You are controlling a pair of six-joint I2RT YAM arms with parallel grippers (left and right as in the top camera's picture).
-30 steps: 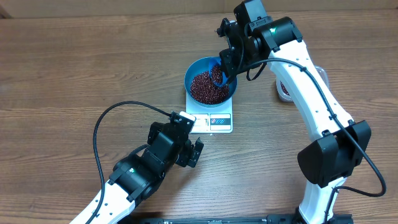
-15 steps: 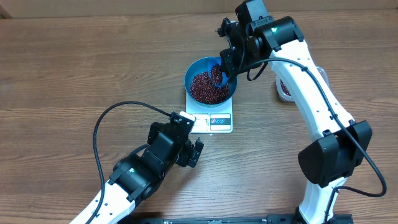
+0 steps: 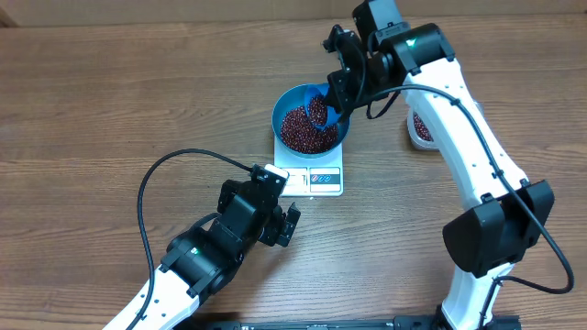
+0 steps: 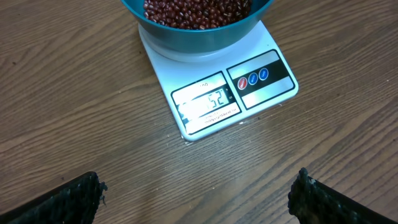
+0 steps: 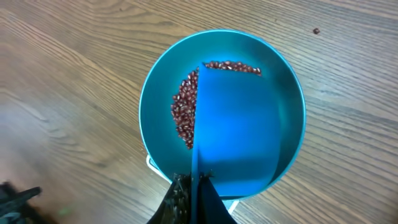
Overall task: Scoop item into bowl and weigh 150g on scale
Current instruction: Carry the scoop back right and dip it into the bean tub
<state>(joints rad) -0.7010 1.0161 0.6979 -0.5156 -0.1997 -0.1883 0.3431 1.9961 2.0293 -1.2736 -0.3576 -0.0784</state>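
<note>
Your right claw (image 3: 336,97), pinched on the scoop (image 3: 317,108), has lifted a touch above the bowl (image 3: 278,110) on the scale (image 3: 323,180) — beans (image 3: 301,131) sit inside. The blurry display (image 4: 208,102) may read near target — check it. Left claw (image 4: 196,186) spread, empty, before the scale.

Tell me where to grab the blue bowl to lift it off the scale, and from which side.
Probably pinch the bowl at its left rim from above, one of the fingers inside, one outside. Its thin upright wall suits a pinch, and the scoop in the right gripper crowds the far right rim.
</note>
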